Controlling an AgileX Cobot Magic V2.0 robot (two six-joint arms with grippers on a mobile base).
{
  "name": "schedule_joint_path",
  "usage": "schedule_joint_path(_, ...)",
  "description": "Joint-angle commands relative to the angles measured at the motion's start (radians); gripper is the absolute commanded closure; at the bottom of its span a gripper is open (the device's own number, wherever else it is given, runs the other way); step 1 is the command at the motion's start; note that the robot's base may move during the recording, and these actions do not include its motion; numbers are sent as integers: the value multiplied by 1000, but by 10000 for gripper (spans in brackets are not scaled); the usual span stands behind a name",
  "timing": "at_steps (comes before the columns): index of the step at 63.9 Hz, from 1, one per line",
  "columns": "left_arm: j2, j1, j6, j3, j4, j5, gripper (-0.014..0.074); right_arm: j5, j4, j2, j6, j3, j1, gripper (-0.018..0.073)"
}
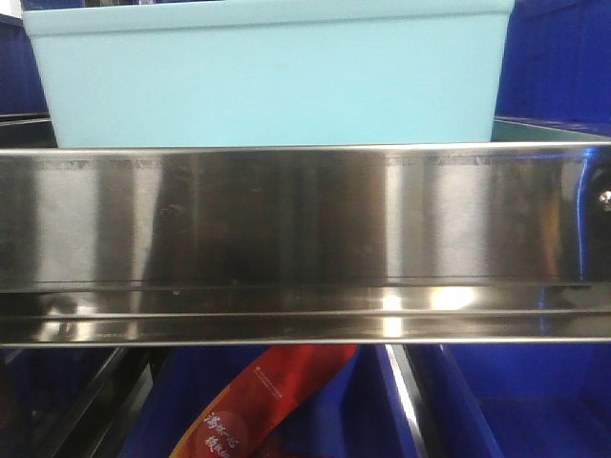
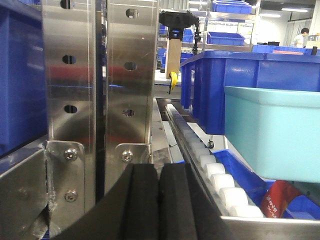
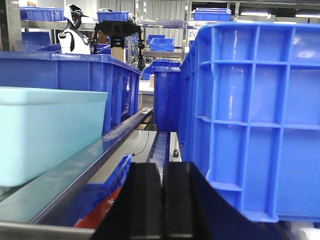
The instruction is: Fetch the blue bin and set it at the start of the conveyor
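Approaching stage; grasp not yet made. Blue bin [image 1: 272,76] on shelf [image 1: 305,239], ahead and between left claw [image 2: 157,200] and right claw [image 3: 161,200], both pressed together, empty. Next move: part them, flank bin walls.

The blue bin [image 1: 267,81] is cut off by the top edge in the front view, and its base is hidden behind the steel shelf rail [image 1: 305,229]. Below the rail, a red packet [image 1: 258,401] is partly covered, its print too blurred to be read.
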Motion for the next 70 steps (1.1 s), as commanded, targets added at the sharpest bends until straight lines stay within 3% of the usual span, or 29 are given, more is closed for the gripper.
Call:
schedule_joint_path(1,-4,5,2,-1,-4,-18,707,-26,0,-3,-8,0,-3,724)
schedule_joint_path(62,-4,4,2,-1,-6,-38,707,-59,0,-3,-8,0,-3,724)
schedule_joint_path(70,-4,4,2,-40,-6,51,707,-111,0,-3,-8,0,-3,724)
